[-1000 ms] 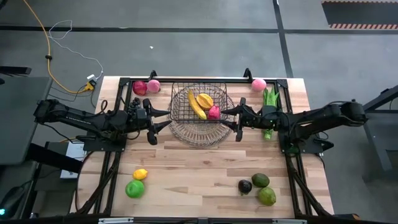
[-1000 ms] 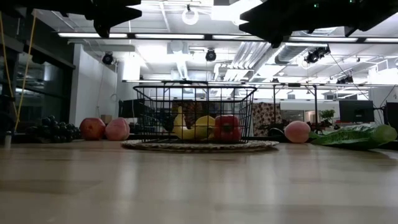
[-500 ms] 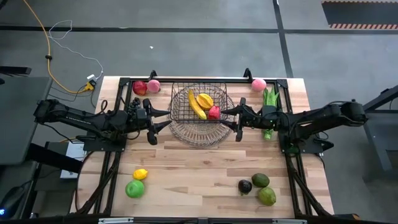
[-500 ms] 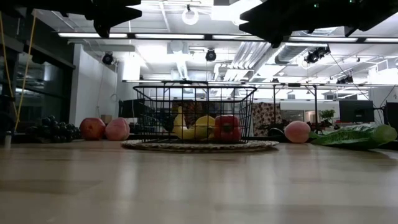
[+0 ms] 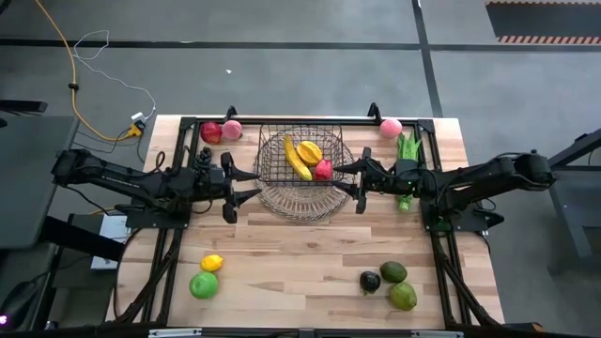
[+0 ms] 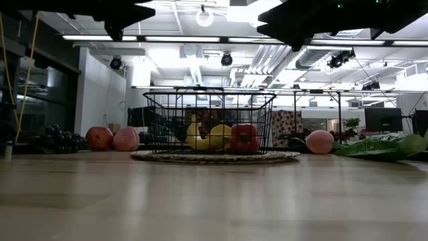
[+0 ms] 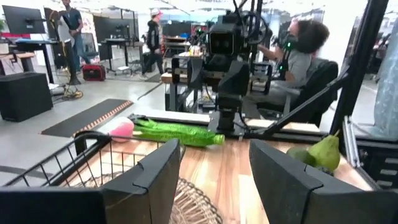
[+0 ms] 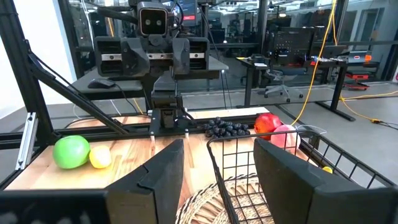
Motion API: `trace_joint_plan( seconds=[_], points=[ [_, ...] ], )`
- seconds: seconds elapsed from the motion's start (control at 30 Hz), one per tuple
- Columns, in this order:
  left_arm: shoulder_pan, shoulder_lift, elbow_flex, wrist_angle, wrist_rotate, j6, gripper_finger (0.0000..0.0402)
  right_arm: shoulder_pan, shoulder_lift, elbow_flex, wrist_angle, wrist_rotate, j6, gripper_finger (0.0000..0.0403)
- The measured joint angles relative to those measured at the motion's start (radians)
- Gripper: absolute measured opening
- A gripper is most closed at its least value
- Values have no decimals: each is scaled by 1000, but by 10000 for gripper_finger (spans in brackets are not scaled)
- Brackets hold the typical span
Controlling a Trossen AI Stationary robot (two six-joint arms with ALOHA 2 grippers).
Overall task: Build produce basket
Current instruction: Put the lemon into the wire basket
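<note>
The dark wire basket [image 5: 300,155] stands on a round flat woven mat [image 5: 305,199] at the table's far middle. It holds a banana [image 5: 296,160], a yellow-orange piece [image 5: 309,150] and a red piece [image 5: 323,170]. My left gripper [image 5: 252,184] is open and empty just left of the basket. My right gripper [image 5: 346,181] is open and empty just right of it. The rest of the produce lies on the table. The basket's corner shows in the left wrist view [image 7: 81,155] and the right wrist view [image 8: 273,162].
A red apple [image 5: 211,132], a pink fruit [image 5: 232,130] and dark grapes [image 5: 202,155] lie far left. A pink fruit [image 5: 391,128] and a long leafy green vegetable [image 5: 407,148] lie far right. A lemon [image 5: 212,263] and green apple [image 5: 203,284] lie near left. A dark fruit [image 5: 370,281], an avocado [image 5: 393,271] and a pear [image 5: 404,297] lie near right.
My left gripper has gone a little toward the table's right edge, closer to the basket, and stays open. Nothing else has moved.
</note>
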Motion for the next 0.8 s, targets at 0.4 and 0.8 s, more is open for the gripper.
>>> trace_joint_plan(
  seconds=[0.4,0.8],
  points=[
    [0,93,0,57,-10,-6,285,-1,0,0,-22,0,0,185],
    [0,99,9,35,11,-67,364,-1,0,0,-22,0,0,185]
  ],
)
